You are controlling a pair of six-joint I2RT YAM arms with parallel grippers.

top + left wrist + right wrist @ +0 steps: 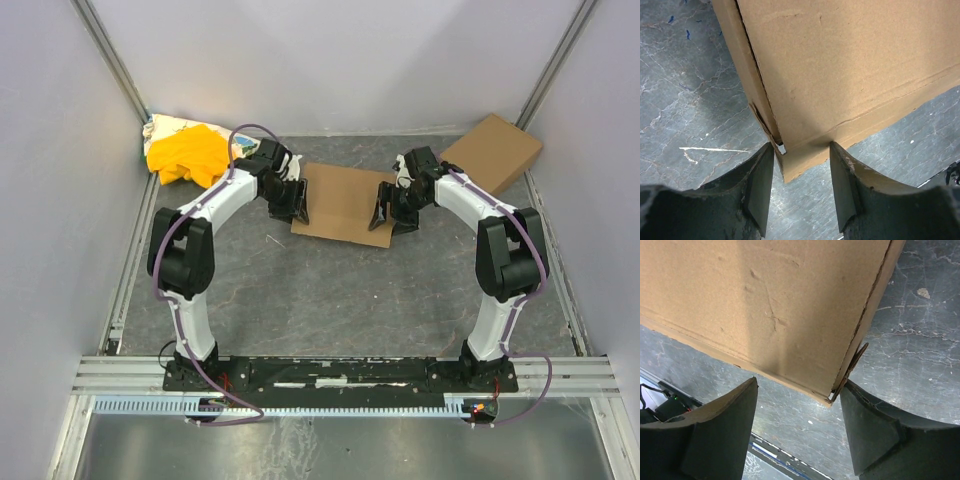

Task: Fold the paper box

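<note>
The paper box is a flat brown cardboard mailer lying on the grey table between my two arms. My left gripper is at its left edge and my right gripper at its right edge. In the left wrist view a near corner of the box reaches in between the parted fingers of the left gripper, whose tips touch or nearly touch the cardboard. In the right wrist view the right gripper stands wide open. Its right fingertip is against the box's corner and the other finger is clear of it.
A second brown cardboard box lies at the back right, against the wall. A yellow-and-white cloth bundle sits at the back left corner. Grey walls enclose the table on three sides, and a metal rail runs along the near edge.
</note>
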